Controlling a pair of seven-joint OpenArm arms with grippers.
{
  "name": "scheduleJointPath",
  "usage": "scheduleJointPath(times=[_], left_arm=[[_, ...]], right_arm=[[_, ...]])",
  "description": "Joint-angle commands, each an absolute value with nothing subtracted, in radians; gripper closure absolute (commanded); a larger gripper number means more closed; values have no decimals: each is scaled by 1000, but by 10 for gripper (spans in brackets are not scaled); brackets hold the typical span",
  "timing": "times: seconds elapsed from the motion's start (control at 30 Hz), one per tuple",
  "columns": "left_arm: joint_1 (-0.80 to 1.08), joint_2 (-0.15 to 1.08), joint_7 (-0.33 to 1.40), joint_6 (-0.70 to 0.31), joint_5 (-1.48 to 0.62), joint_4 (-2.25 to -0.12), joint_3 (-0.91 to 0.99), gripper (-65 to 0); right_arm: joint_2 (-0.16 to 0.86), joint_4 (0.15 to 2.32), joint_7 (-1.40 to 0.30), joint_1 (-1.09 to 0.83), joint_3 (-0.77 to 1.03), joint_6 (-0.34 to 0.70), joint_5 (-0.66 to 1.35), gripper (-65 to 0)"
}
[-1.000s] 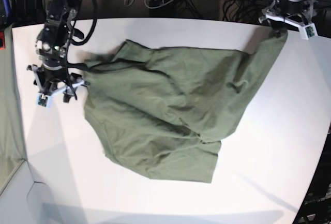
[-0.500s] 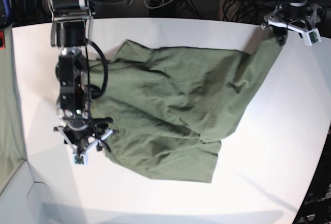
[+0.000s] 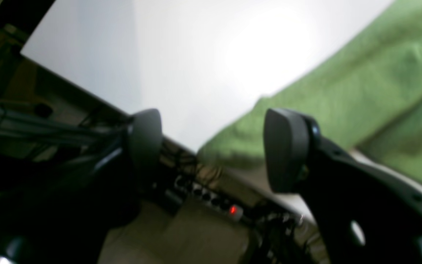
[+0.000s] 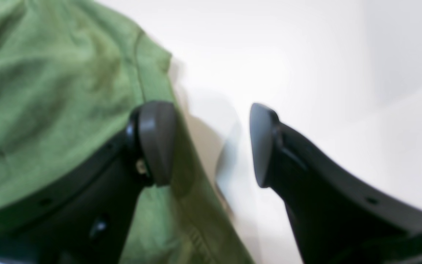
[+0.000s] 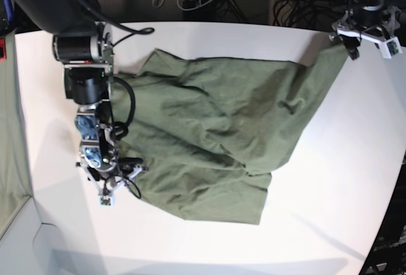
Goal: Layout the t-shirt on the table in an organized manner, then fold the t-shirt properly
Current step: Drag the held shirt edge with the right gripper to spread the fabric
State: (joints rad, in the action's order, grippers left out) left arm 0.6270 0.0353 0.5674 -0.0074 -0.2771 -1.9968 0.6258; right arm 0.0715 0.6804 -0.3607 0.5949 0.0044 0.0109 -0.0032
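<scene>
The olive t-shirt (image 5: 209, 138) lies rumpled across the white worktop (image 5: 330, 180), the right gripper (image 4: 211, 146) spread at its near-left hem, the left gripper (image 3: 211, 150) parted by its far corner.

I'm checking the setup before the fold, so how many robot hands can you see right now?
2. The right hand hangs open at the near-left edge of the t-shirt. The left hand is open at the table's far right, by the shirt's stretched corner. Neither holds cloth.
</scene>
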Motion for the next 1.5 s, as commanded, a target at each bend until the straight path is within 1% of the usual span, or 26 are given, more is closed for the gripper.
scheduleJointPath(times=[0.0, 0.17, 0.33, 0.43, 0.47, 0.5, 0.53, 0.57, 0.6, 0.63, 0.73, 0.77, 0.83, 1.0, 1.13, 1.23, 1.33, 1.47], left_arm=[[634, 41, 545, -5, -277, -2012, 636, -423], [619, 41, 545, -5, -274, -2009, 638, -423], [607, 39, 547, -4, -277, -2009, 634, -423], [599, 39, 547, -4, -277, -2009, 633, -423], [593, 39, 547, -4, -277, -2009, 633, -423], [587, 39, 547, -4, -277, -2009, 634, -423], [585, 39, 547, -4, -277, -2009, 634, -423], [585, 39, 547, -2, -277, -2009, 634, -423], [582, 39, 547, -1, -277, -2009, 633, -423], [570, 39, 547, -1, -277, -2011, 631, -423], [527, 25, 547, -1, -277, -2009, 631, -423], [513, 13, 547, -2, -277, -2009, 631, -423], [487, -7, 547, -4, -277, -2009, 630, -423], [421, -62, 547, -4, -277, -2008, 628, -423], [386, -82, 547, -5, -274, -2006, 607, -423], [374, -76, 547, -5, -269, -1992, 538, -423], [337, -76, 547, -4, -268, -1985, 469, -423], [269, -76, 547, -1, -268, -1963, 381, -423]], right_arm=[[74, 699, -335, 619, 7, 13, -2, -330], [70, 696, -335, 611, 4, 13, -2, -330], [44, 704, -334, 568, 2, 13, -2, -328], [39, 702, -332, 550, 2, 13, -2, -318], [33, 702, -332, 544, 2, 13, -2, -298], [33, 702, -332, 538, 2, 13, -2, -261], [35, 702, -331, 532, 2, 13, -2, -211], [35, 702, -328, 529, 1, 13, -2, -146], [36, 702, -320, 529, 2, 13, -2, -56], [38, 700, -317, 529, 5, 10, -5, 0], [79, 707, -317, 529, 10, 8, -7, -11], [88, 707, -317, 529, 10, 8, -5, 0], [119, 713, -318, 532, 21, 5, -4, 0], [173, 828, -351, 506, 220, -91, -2, 0], [166, 1082, -369, 407, 348, -91, -2, 0], [130, 1219, -377, 358, 367, -91, -2, 0], [127, 1277, -380, 312, 364, -91, -2, 0], [104, 1290, -380, 268, 369, -91, -2, 0]])
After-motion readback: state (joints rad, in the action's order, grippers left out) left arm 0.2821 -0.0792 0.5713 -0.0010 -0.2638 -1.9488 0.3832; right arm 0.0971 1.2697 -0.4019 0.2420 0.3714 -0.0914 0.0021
